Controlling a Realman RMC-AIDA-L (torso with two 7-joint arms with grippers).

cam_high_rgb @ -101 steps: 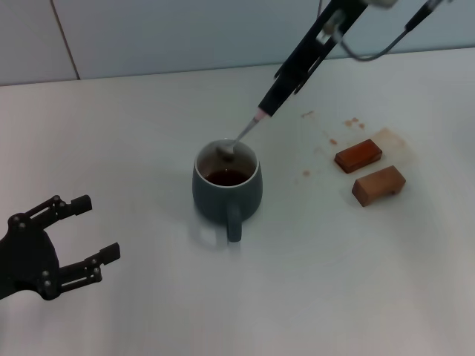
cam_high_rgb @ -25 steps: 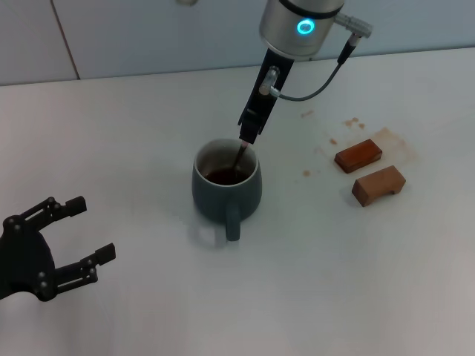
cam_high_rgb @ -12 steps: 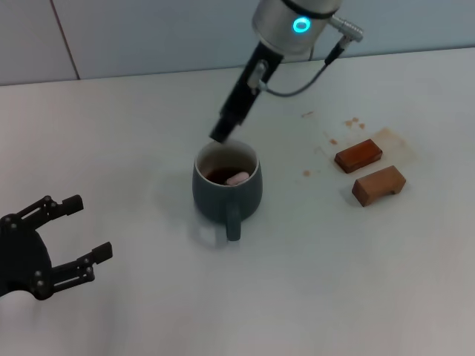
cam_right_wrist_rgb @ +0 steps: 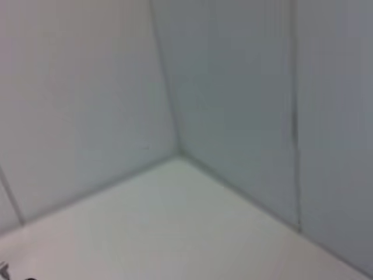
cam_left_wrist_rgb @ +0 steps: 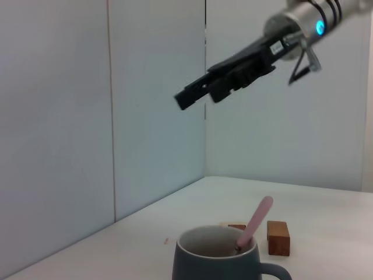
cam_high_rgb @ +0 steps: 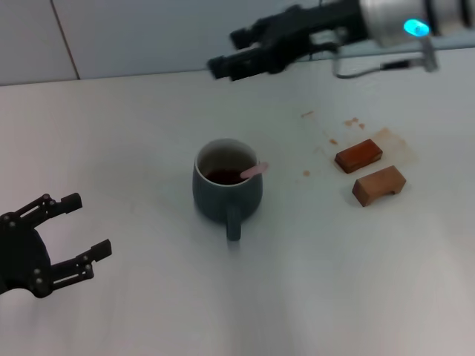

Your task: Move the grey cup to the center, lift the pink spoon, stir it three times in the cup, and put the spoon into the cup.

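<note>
White bench (cam_high_rgb: 133,126) carries everything. Right end effector (cam_high_rgb: 223,67) hangs high over its far side, fingers opening and gripping nothing, pointing toward the robot's left. Left end effector (cam_high_rgb: 78,237) sits low at the near left, fingers spread wide, empty, apparently parked.

Cup (cam_high_rgb: 226,189): below and nearer than the right end effector, well apart from it, roughly mid-bench, handle toward the robot. From the left end effector it lies ahead and to the right, also well apart. Neither is close; the left is at cup level, the right is well above it.

Two brown blocks (cam_high_rgb: 369,170) lie off to the right of the cup, below the right arm.

Spoon (cam_high_rgb: 254,170): bowl down in the cup, pink handle leaning on the rim on the right side, its long axis tilted up and outward. Left wrist view shows the handle (cam_left_wrist_rgb: 255,222) rising clear above the rim.

Judgement: spoon looks delivered; what remains is probably just retreat.
</note>
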